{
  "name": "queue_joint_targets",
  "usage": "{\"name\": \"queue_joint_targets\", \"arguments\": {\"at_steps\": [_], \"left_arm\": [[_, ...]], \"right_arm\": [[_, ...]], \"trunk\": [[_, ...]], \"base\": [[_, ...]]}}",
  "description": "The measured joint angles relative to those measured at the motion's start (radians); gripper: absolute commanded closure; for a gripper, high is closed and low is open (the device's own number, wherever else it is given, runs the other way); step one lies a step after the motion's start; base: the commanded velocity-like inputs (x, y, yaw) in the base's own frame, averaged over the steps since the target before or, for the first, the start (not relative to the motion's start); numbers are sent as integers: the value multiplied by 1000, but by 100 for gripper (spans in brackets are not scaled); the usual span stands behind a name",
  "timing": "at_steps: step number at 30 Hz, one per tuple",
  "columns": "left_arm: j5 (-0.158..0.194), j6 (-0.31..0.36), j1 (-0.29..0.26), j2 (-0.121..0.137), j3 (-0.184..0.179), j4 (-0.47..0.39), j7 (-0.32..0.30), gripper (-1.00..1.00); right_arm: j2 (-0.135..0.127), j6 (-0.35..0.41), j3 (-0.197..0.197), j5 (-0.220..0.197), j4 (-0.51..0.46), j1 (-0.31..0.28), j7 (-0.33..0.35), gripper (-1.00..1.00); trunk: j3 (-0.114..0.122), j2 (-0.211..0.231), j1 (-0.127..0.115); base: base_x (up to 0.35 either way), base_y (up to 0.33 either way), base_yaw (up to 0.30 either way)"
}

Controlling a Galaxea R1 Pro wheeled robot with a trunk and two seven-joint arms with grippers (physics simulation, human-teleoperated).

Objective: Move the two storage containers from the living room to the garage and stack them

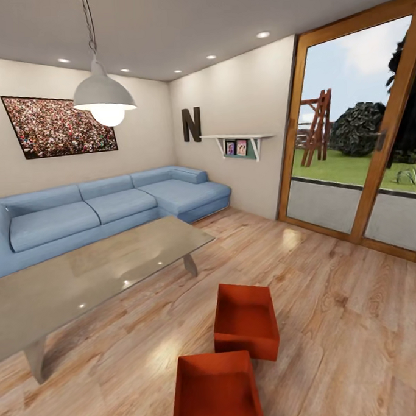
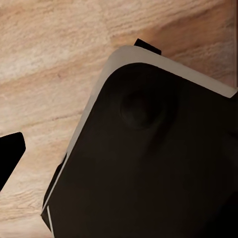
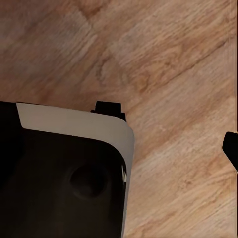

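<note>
Honestly we can't tell how far open either pincer is. In the left wrist view we get just one dark fingertip [image 2: 10,158] poking in at the edge, hanging over the wood floor [image 2: 44,59], plus a big black body with a pale rim [image 2: 148,158] that looks like part of the robot's base. Same deal in the right wrist view: a sliver of dark fingertip [image 3: 232,148] at the edge, over plank floor [image 3: 173,64], and that same kind of black, pale-edged body [image 3: 64,183]. Nothing sits between the fingers that we can see, and neither one is touching anything visible.

The two bins are in the head view, both sitting on the light wood floor [image 1: 336,323] of the living room. The near bin [image 1: 216,390] is at the bottom of the picture, cut off by the edge; the far bin [image 1: 245,320] sits just beyond it and a bit to the right, close but not touching as far as we can tell. Both are upright, open tops up, and look empty.

To the left of the bins is the glass-topped surface [image 1: 83,275], with the blue sofa [image 1: 104,207] behind it along the wall. Glass doors [image 1: 357,139] with wood frames are on the right, and a white lamp [image 1: 103,97] hangs from the ceiling.
</note>
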Motion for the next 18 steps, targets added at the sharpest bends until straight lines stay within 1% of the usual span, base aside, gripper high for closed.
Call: {"name": "queue_joint_targets", "arguments": {"at_steps": [3,6,13,16,18], "left_arm": [[1,0,0,0,0,0,0,-100],[1,0,0,1,0,0,0,-100],[1,0,0,1,1,0,0,-100],[1,0,0,1,0,0,0,-100],[2,-1,0,1,1,0,0,-100]], "right_arm": [[-1,-1,0,1,0,0,0,-100],[0,-1,2,2,0,0,1,-100],[-2,-1,2,2,0,0,1,-100],[1,-1,2,2,0,0,1,-100],[3,-2,2,2,0,0,1,-100]], "trunk": [[0,0,0],[0,0,0],[0,0,0],[0,0,0],[0,0,0]], "base": [[0,-210,1],[0,-107,0],[0,-22,0],[0,-2,2],[0,0,144]]}}
